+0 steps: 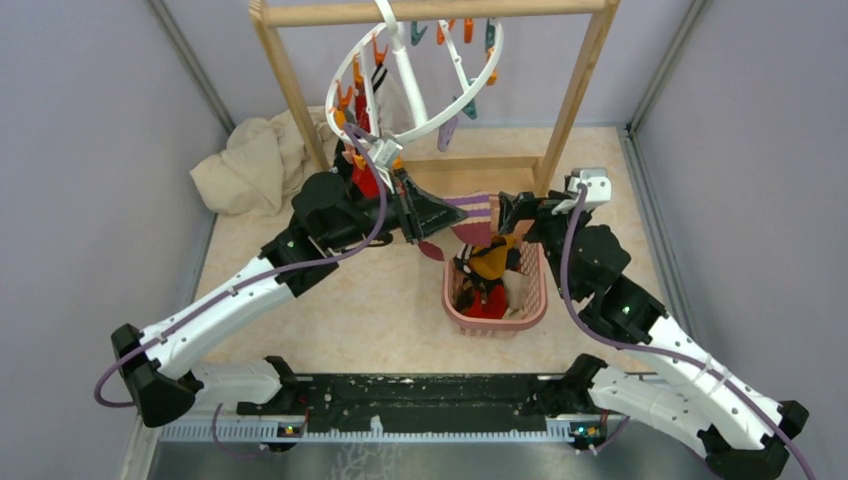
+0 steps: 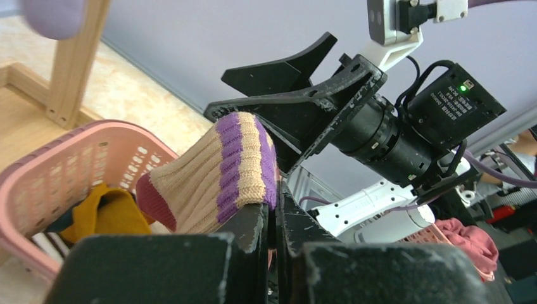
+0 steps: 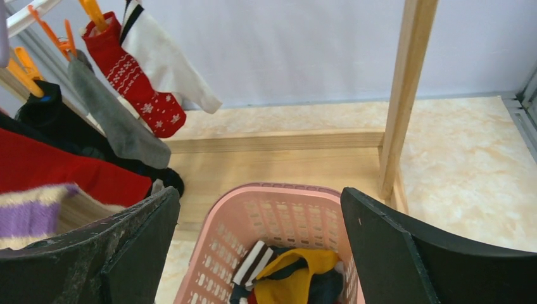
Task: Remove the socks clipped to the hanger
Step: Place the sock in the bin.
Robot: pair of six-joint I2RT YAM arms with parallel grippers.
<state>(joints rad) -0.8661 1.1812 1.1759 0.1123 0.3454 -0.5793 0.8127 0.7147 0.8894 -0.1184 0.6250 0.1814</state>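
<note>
The white ring hanger (image 1: 480,85) hangs tilted from the wooden rack (image 1: 430,10), with orange, teal and purple clips. Red and black socks (image 1: 365,180) are clipped on its left side. In the right wrist view I see a red patterned sock (image 3: 136,88), a white sock (image 3: 168,63) and a grey sock (image 3: 114,123) clipped. My left gripper (image 1: 455,208) (image 2: 277,209) is shut on a beige sock with purple stripes (image 2: 209,177), held beside the pink basket (image 1: 495,328). My right gripper (image 1: 508,218) (image 3: 258,202) is open and empty above the basket.
The pink lattice basket (image 3: 278,190) holds mustard, striped, dark and red socks (image 3: 291,272). A crumpled beige cloth (image 1: 250,165) lies at the back left. The rack's posts and base frame stand just behind the basket. Grey walls close in both sides.
</note>
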